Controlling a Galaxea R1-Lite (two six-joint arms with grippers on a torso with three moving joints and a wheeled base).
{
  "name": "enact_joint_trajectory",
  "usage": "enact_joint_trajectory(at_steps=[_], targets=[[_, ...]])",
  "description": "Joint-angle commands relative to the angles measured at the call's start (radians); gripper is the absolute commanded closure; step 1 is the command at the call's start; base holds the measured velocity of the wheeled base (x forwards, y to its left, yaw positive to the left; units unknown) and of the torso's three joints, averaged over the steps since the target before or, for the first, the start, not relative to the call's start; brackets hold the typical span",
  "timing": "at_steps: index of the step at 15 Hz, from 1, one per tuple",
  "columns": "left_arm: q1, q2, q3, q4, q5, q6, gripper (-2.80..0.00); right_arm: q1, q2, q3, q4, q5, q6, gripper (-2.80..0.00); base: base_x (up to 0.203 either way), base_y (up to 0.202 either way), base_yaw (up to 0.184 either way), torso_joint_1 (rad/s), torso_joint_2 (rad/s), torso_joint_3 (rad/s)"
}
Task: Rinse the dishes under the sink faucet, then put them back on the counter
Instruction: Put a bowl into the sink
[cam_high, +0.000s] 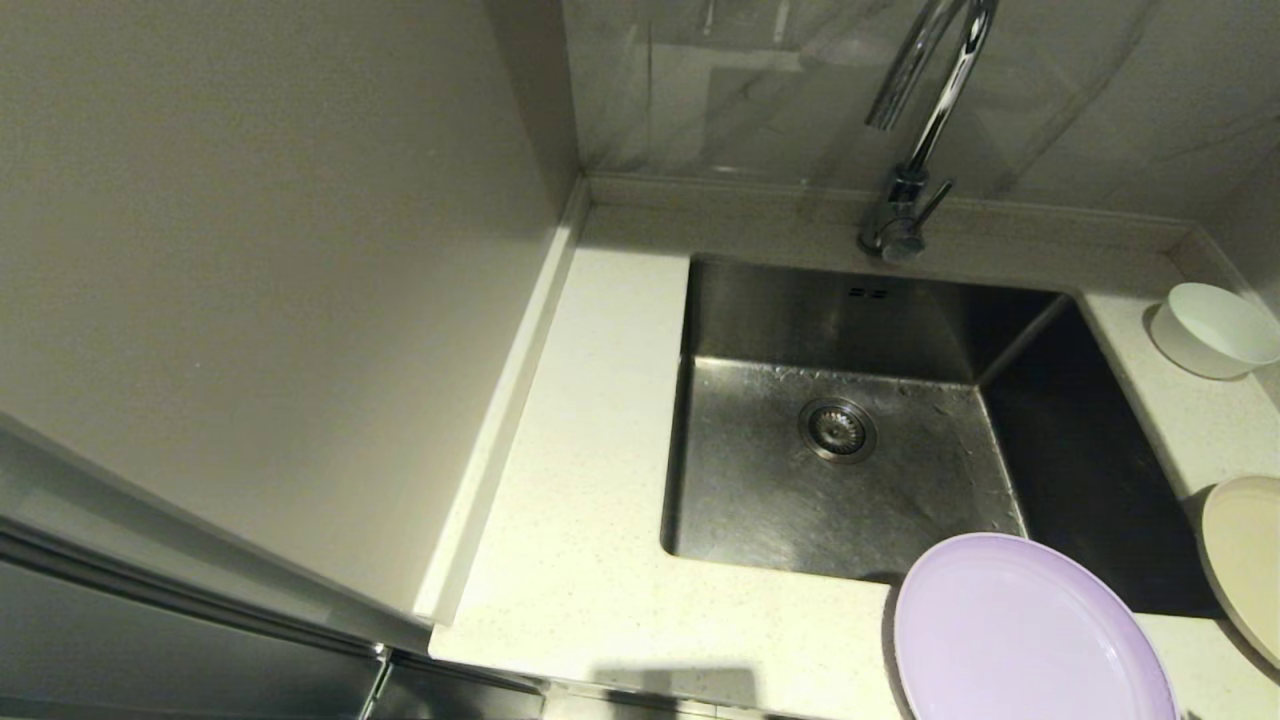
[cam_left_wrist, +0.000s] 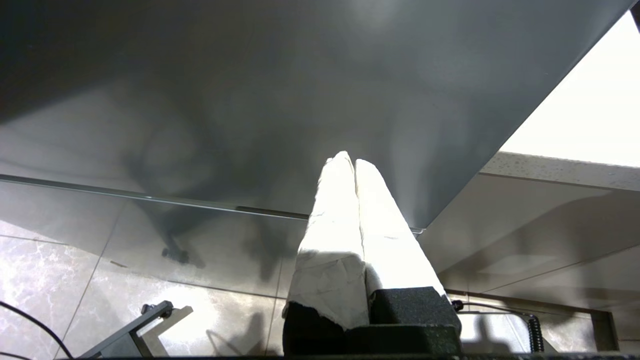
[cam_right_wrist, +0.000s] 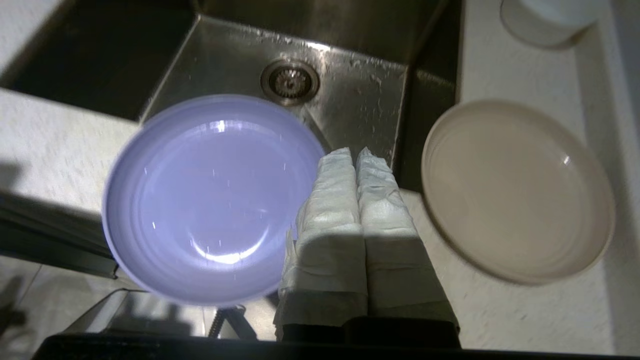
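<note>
- Nearest the robot, the lilac plate (cam_high: 1030, 635) lies at about five o'clock in the head view, on the front strip of the counter (cam_high: 580, 520), its far rim hanging over the sink (cam_high: 850, 480). It looks easy to tip: a push on that rim could drop it into the basin.
- The right gripper (cam_right_wrist: 356, 152) hovers low between the lilac plate and the cream plate (cam_right_wrist: 517, 190), touching neither, with its wrapped fingers (cam_right_wrist: 332, 200) pressed together and nothing between them. Going for a rim with the jaws together would only shove the plate, so they need to part first.
- The left gripper (cam_left_wrist: 350, 160) is parked below counter level in front of a grey cabinet face, its fingers together and empty too.
- The cream plate sits at four o'clock on the right-hand counter, part of it cut off by the head view's edge and its inner rim at or over the sink's lip, so it too could slide.
- Farther back, the white bowl (cam_high: 1212, 330) stands at two o'clock near the back edge, well apart from the plates.
- The sink is empty and no water is running.
- Farthest, at one o'clock, the faucet (cam_high: 915, 130) arches over the basin; a plate lifted high might strike its spout.
</note>
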Motion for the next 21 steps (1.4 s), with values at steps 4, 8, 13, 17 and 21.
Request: enact_joint_trajectory(at_steps=[4, 8, 13, 17, 21], targets=[[0.000, -0.003, 0.000, -0.001, 0.000, -0.001, 0.00, -0.012, 0.505, -0.619, 0.174, -0.053, -0.091, 0.00, 0.000, 0.000, 0.000, 0.000, 0.00, 0.000], [0.000, -0.003, 0.000, -0.001, 0.000, 0.000, 0.00, -0.080, 0.827, -1.030, 0.387, -0.168, -0.342, 0.00, 0.000, 0.000, 0.000, 0.000, 0.00, 0.000], [0.000, -0.003, 0.000, -0.001, 0.000, -0.001, 0.00, -0.177, 1.132, -1.317, 0.648, -0.078, -0.448, 0.00, 0.000, 0.000, 0.000, 0.000, 0.00, 0.000], [0.000, -0.003, 0.000, -0.001, 0.000, -0.001, 0.00, -0.272, 1.332, -1.451, 0.687, 0.014, -0.458, -2.80, 0.000, 0.000, 0.000, 0.000, 0.00, 0.000], [0.000, -0.003, 0.000, -0.001, 0.000, 0.000, 0.00, -0.366, 1.523, -1.566, 0.654, 0.038, -0.459, -2.80, 0.000, 0.000, 0.000, 0.000, 0.00, 0.000]])
